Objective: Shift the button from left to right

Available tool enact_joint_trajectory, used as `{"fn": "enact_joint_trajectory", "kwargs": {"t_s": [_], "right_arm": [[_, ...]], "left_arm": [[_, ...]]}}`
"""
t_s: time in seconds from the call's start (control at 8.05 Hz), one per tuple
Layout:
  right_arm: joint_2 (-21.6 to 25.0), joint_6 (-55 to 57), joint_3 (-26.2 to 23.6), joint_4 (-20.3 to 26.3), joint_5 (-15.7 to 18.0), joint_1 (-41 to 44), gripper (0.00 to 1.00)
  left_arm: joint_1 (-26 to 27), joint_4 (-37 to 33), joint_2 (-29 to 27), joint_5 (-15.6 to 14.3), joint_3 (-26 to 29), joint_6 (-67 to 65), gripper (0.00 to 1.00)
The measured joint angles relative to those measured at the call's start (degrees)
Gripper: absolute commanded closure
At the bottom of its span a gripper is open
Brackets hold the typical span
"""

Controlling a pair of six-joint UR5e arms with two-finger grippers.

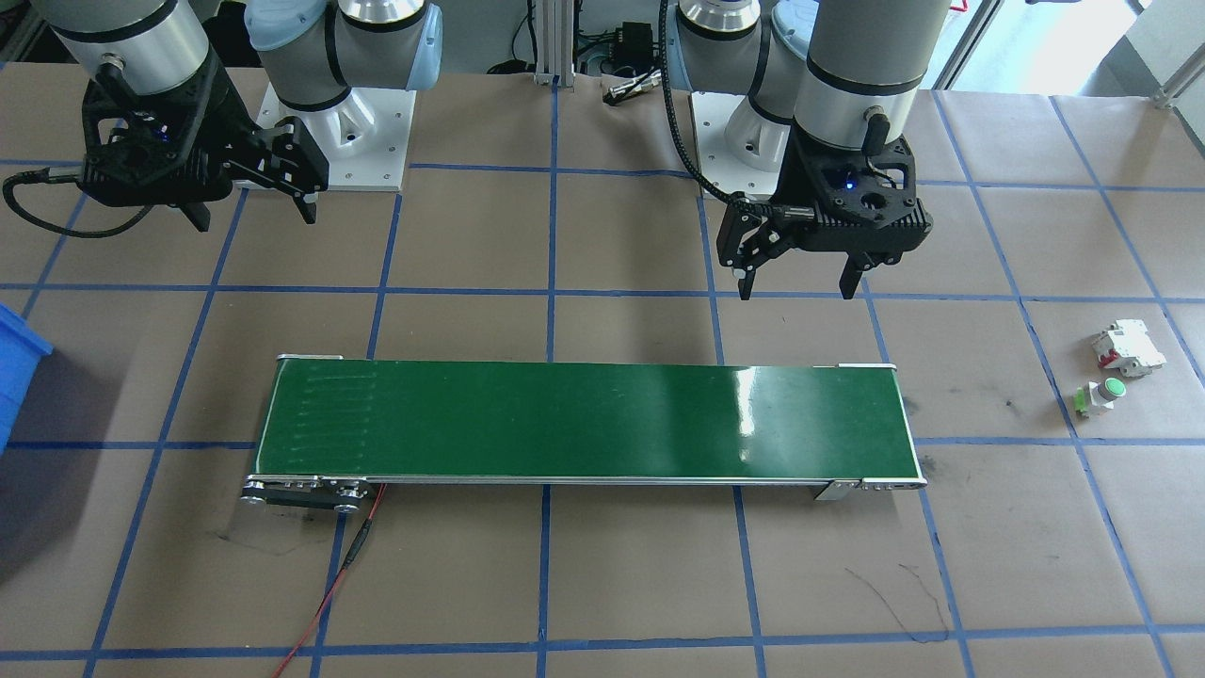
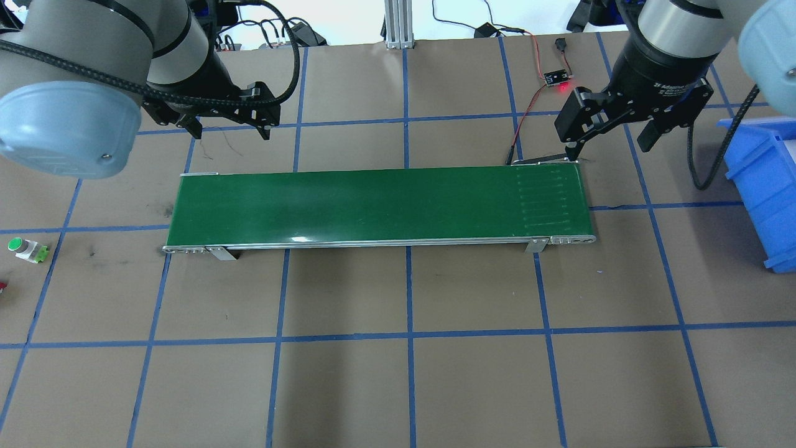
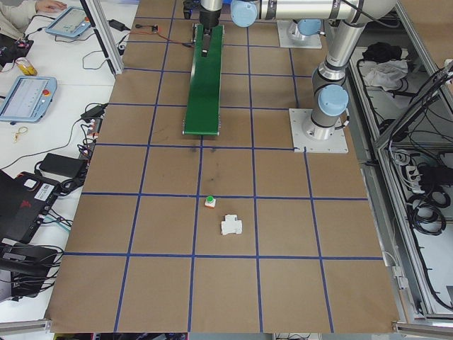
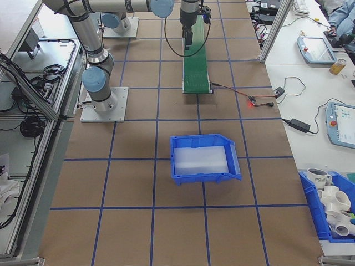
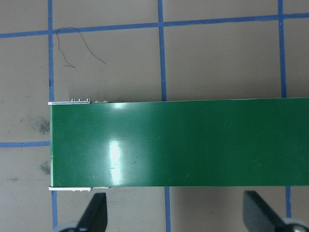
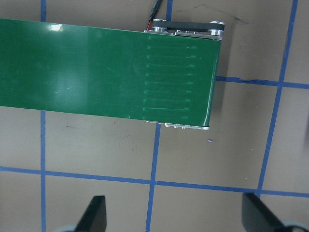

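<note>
I read this as the very start: nothing is picked up yet. The button (image 1: 1100,396) stands upright on the table (image 1: 602,584), well off the left end of the green conveyor belt (image 1: 584,419), just beside a white circuit breaker (image 1: 1128,348) with red parts but apart from it. In the overhead view the button (image 2: 25,249) sits near the far left edge.

My left end effector (image 1: 798,275) hangs above the table just behind the belt's left end, fingers spread wide and holding nothing; its wrist camera shows only the belt end and bare paper between the two fingertips. My right end effector (image 1: 254,202) hovers behind the belt's right end, also spread open and empty. A blue bin (image 2: 762,186) stands on the right side, past the belt.

So the step in hand is the approach to the button with the left arm. The next move, as I judge it, calls for swinging that arm outward, well to its left and away from the robot's base, then lowering over the button. The thing is far smaller than the end effector and stands upright, so I would line the fingers across its cylindrical body and keep clear of the breaker next to it. After that it should go onto the belt or across to the right side.
</note>
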State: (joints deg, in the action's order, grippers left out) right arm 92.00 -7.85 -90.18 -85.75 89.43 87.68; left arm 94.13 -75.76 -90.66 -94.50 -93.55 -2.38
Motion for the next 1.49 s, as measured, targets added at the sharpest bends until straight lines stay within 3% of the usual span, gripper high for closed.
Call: {"fn": "enact_joint_trajectory", "kwargs": {"t_s": [0.25, 0.5, 0.75, 1.12, 1.49], "right_arm": [[-0.02, -0.06, 0.0, -0.03, 0.04, -0.01, 0.0], [0.01, -0.09, 0.0, 0.0, 0.05, 0.03, 0.0], [0.0, -0.07, 0.0, 0.03, 0.05, 0.03, 0.0], [-0.04, -0.1, 0.0, 0.04, 0.05, 0.04, 0.0], [-0.06, -0.3, 0.0, 0.01, 0.05, 0.03, 0.0]], "left_arm": [[-0.53, 0.02, 0.58, -0.26, 0.14, 1.07, 0.0], [-4.48, 0.2, 1.24, -1.19, 0.38, 6.87, 0.0], [-15.6, 0.34, 0.64, -0.92, 0.11, 14.23, 0.0], [-34.15, 0.66, -1.61, 2.13, 0.06, 32.77, 0.0], [-49.6, 0.93, -8.43, 4.76, 0.33, 48.4, 0.0]]}}
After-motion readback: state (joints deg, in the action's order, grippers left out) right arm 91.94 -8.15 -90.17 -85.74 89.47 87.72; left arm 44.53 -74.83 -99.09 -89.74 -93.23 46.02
